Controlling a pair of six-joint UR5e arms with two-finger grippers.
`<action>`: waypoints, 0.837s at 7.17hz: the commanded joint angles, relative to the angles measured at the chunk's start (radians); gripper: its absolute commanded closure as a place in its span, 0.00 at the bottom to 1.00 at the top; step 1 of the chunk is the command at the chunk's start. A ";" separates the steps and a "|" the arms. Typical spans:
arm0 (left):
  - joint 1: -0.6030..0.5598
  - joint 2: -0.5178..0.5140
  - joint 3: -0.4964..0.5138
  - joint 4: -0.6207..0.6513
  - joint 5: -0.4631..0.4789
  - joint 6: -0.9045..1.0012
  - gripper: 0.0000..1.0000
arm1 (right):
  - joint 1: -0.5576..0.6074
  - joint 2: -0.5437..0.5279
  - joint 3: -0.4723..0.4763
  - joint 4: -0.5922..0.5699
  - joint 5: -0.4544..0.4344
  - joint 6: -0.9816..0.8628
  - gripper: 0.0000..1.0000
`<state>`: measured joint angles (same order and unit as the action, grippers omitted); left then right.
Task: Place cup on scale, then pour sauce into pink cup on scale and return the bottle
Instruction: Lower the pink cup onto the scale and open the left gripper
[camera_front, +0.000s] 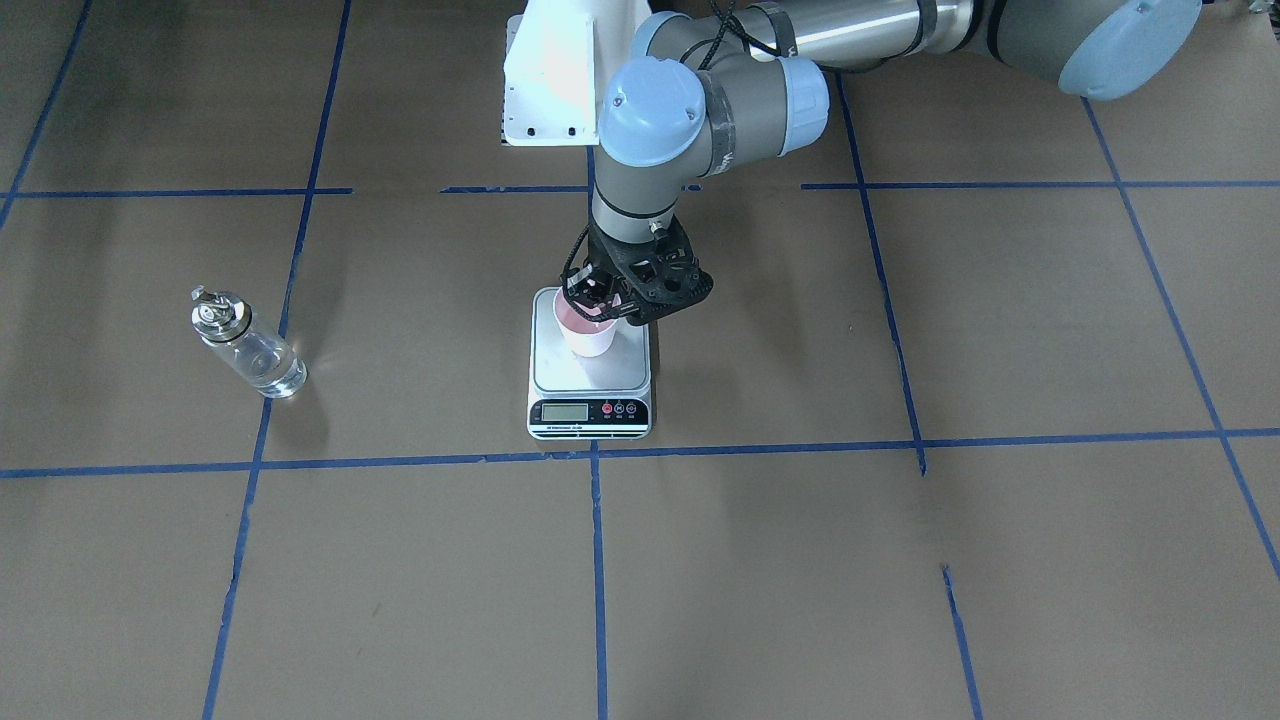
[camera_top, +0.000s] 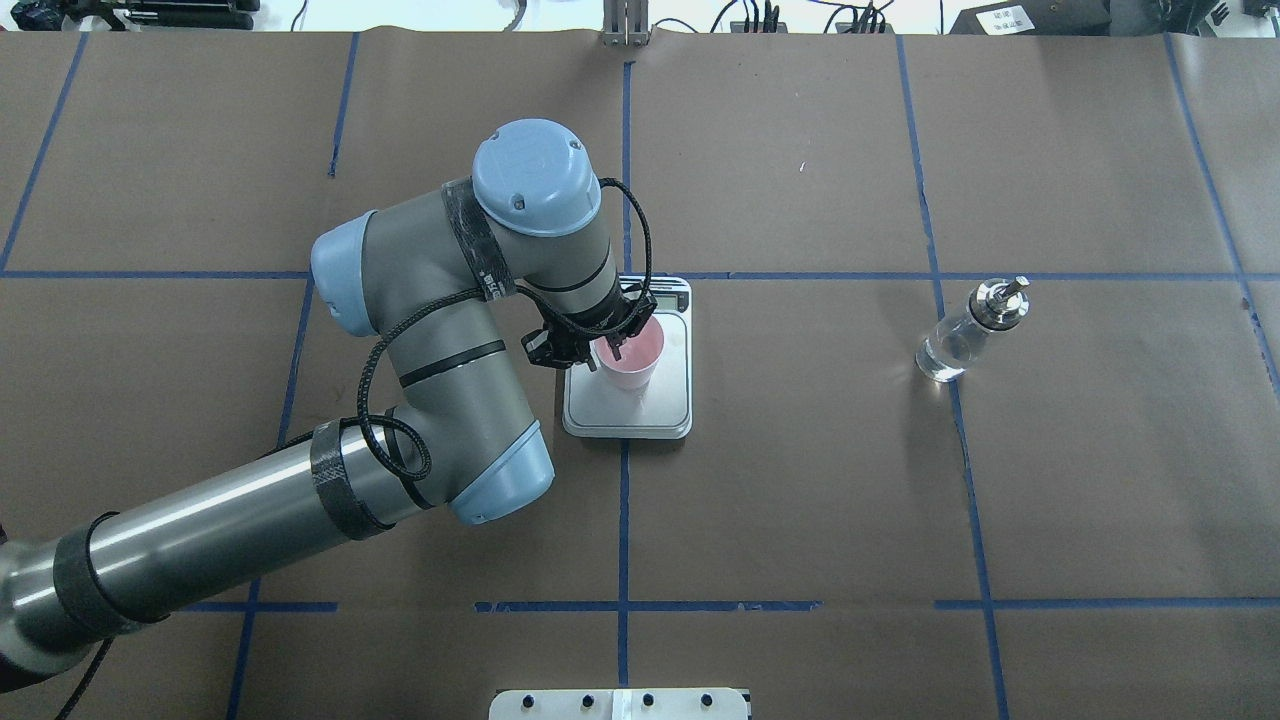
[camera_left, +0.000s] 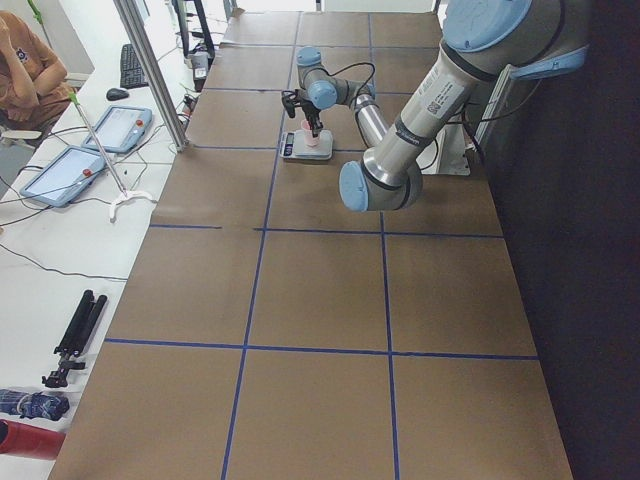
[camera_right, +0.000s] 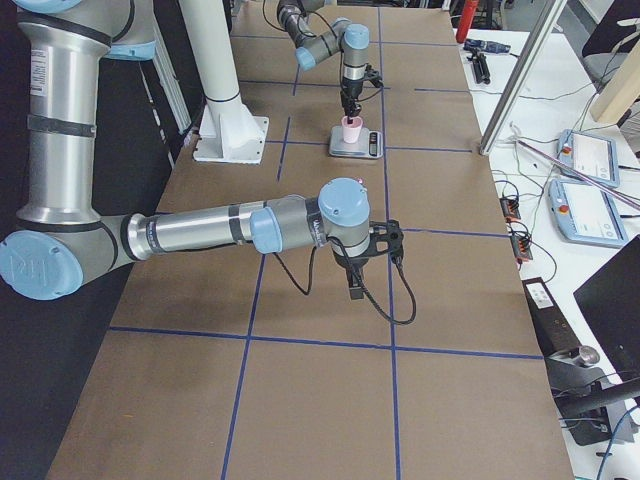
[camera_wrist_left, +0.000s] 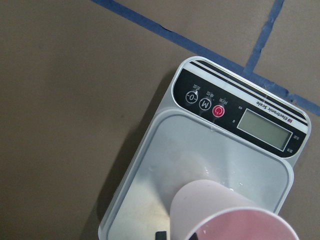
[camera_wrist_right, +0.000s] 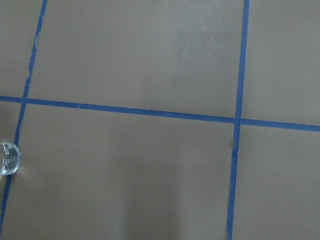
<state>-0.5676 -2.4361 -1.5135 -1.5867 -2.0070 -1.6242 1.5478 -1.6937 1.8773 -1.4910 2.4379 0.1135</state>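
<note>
The pink cup (camera_front: 590, 335) stands upright on the silver platform of the scale (camera_front: 590, 385), toward the robot's side of it. My left gripper (camera_front: 605, 300) reaches down from above and is starting to open at the cup's rim (camera_top: 632, 365), one finger inside and one outside. In the left wrist view the cup (camera_wrist_left: 230, 215) fills the bottom edge, with the scale's display (camera_wrist_left: 265, 132) beyond it. The glass bottle (camera_top: 965, 335), with clear sauce inside and a metal cap, stands alone far to my right. My right gripper (camera_right: 356, 290) hangs over bare table; I cannot tell whether it is open or shut.
Brown paper with blue tape lines (camera_front: 595, 455) covers the table. The white robot base (camera_front: 550, 80) stands behind the scale. The bottle's base (camera_wrist_right: 7, 159) shows at the right wrist view's left edge. A side bench with tablets (camera_left: 60, 175) and a person (camera_left: 20, 60) lies beyond the table.
</note>
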 joint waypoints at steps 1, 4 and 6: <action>0.000 0.002 -0.005 -0.007 0.008 0.003 0.00 | 0.000 0.000 0.000 0.000 0.001 0.000 0.00; -0.006 0.041 -0.154 0.110 0.010 0.126 0.00 | 0.002 -0.014 0.045 -0.009 0.000 0.018 0.00; -0.032 0.156 -0.362 0.183 0.007 0.260 0.00 | 0.000 -0.058 0.135 -0.009 -0.003 0.109 0.00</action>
<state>-0.5812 -2.3435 -1.7639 -1.4421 -1.9980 -1.4390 1.5490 -1.7196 1.9547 -1.5000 2.4363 0.1713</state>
